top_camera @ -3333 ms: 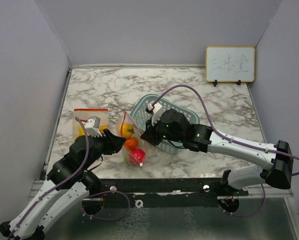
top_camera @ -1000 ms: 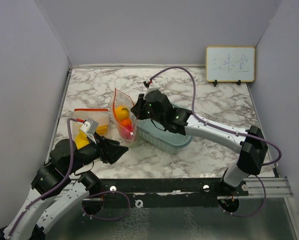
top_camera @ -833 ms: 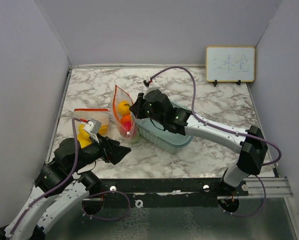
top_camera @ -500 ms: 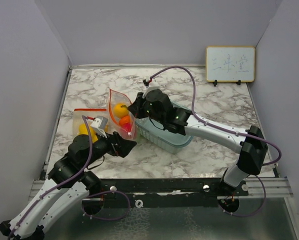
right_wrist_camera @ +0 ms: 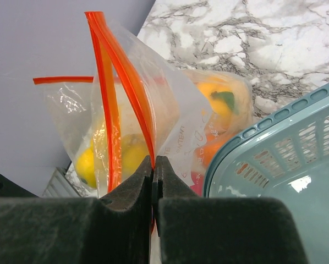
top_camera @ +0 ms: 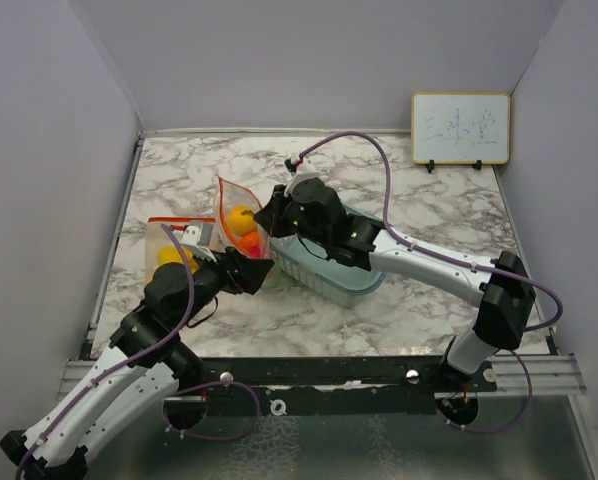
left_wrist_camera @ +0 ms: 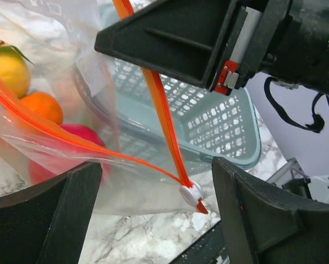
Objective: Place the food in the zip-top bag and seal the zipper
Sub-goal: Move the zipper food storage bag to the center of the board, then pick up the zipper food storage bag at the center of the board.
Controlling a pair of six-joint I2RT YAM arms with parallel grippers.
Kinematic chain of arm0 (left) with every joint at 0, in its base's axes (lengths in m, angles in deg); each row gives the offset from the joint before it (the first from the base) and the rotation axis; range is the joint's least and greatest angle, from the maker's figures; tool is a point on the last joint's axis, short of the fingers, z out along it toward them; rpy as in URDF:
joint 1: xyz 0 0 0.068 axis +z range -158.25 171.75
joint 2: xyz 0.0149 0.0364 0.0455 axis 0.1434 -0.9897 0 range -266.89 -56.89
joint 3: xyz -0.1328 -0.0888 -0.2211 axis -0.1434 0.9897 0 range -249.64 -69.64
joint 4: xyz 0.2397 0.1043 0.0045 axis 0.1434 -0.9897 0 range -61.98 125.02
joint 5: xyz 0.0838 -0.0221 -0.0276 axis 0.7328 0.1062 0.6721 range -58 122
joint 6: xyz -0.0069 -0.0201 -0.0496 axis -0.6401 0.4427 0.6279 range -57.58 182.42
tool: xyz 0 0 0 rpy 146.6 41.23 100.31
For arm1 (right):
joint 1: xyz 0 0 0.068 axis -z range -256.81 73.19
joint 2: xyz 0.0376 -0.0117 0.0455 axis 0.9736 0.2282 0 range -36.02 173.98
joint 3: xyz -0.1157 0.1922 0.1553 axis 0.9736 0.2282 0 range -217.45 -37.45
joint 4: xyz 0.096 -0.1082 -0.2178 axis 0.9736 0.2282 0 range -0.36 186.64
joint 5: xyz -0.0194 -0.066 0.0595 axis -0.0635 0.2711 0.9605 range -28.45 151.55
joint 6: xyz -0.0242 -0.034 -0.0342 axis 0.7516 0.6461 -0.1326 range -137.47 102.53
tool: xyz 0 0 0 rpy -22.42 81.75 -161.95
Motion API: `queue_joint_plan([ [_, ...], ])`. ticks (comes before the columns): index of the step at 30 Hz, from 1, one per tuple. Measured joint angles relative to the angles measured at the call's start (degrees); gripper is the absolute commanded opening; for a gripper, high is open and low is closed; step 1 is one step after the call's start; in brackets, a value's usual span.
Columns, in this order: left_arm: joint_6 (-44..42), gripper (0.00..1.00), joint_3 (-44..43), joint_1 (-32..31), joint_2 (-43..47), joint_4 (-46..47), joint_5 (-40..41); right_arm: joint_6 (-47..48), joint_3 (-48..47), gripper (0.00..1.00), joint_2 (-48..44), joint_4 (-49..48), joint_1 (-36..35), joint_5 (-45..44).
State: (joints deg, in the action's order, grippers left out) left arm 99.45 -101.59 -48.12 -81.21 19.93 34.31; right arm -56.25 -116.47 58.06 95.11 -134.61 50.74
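Note:
The zip-top bag (top_camera: 236,222) is a clear one that stands on edge left of the basket. It holds food: a yellow piece (left_wrist_camera: 7,69), an orange one (left_wrist_camera: 40,107) and a red one (left_wrist_camera: 71,151). My right gripper (right_wrist_camera: 154,159) is shut on the orange-red zipper (right_wrist_camera: 132,82) at the bag's upper end (top_camera: 267,213). My left gripper (left_wrist_camera: 156,168) is open. Its fingers (left_wrist_camera: 263,220) straddle the bag's lower corner, where the white slider (left_wrist_camera: 191,193) sits on the zipper (left_wrist_camera: 163,110). In the top view the left gripper (top_camera: 260,268) is just below the bag.
A teal lattice basket (top_camera: 324,270) lies under the right arm, touching the bag. A second clear bag (top_camera: 176,237) with yellow food lies flat to the left. A small whiteboard (top_camera: 460,128) stands at the back right. Walls close in the left and right sides.
My left gripper has opened wide and moved forward and right, up to the bag's lower corner. The right gripper keeps its hold; the bag has moved back and to the left.

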Motion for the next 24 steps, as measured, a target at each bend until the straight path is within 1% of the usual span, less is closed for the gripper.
queue_joint_plan([
  [1, 0.0, 0.65, 0.0, 0.0, -0.2, 0.5, 0.4, 0.0, 0.0, 0.02, 0.0, 0.0, 0.0, 0.0],
  [2, 0.0, 0.51, 0.0, 0.0, -0.5, 0.9, 0.8, 0.0, 0.0, 0.02, 0.0, 0.0, 0.0, 0.1],
  [4, 0.3, 0.32, 0.2, 0.0, -1.6, 2.2, 1.1, 0.0, 0.0, 0.02, 0.0, 0.0, 0.0, 0.1],
  [5, 0.4, 0.26, 0.3, 0.0, -2.2, 2.8, 1.1, 0.0, 0.0, 0.02, 0.1, 0.0, 0.0, 0.2],
  [8, 0.6, 0.18, 0.8, 0.0, -4.5, 3.8, 1.2, -0.1, 0.0, 0.02, 0.2, 0.0, 0.0, 0.2],
  [9, 0.6, 0.11, 0.9, 0.0, -5.2, 4.0, 1.2, -0.1, 0.0, 0.02, 0.2, 0.0, 0.0, 0.1],
  [10, 0.6, 0.01, 0.9, 0.0, -5.9, 4.0, 1.3, -0.1, 0.0, 0.02, 0.2, 0.0, 0.0, 0.2],
  [13, 0.0, 0.00, 0.6, 0.0, -7.0, 3.5, 1.9, -0.1, 0.0, 0.02, 0.2, 0.1, 0.0, 0.2],
  [15, -0.8, 0.00, -1.3, 0.0, -7.6, 0.6, 2.3, -0.1, 0.3, 0.02, 0.1, 0.2, 0.0, 0.1],
  [18, -2.9, 0.00, -7.2, 0.0, -8.0, -6.6, 2.6, 0.2, 2.5, 0.02, -1.7, 0.3, 0.0, -0.3],
  [21, -5.6, 0.00, -15.1, 0.0, -7.4, -12.7, 3.1, 1.1, 5.8, 0.03, -6.1, 1.0, -0.2, -0.2],
  [22, -6.6, 0.00, -17.1, 0.0, -7.1, -14.4, 3.1, 2.0, 6.9, 0.09, -8.1, 0.8, -0.9, 0.2],
  [24, -8.5, 0.00, -19.7, -0.1, -5.9, -17.2, 2.9, 3.4, 8.5, 0.31, -11.7, 0.6, -1.7, 1.5],
])
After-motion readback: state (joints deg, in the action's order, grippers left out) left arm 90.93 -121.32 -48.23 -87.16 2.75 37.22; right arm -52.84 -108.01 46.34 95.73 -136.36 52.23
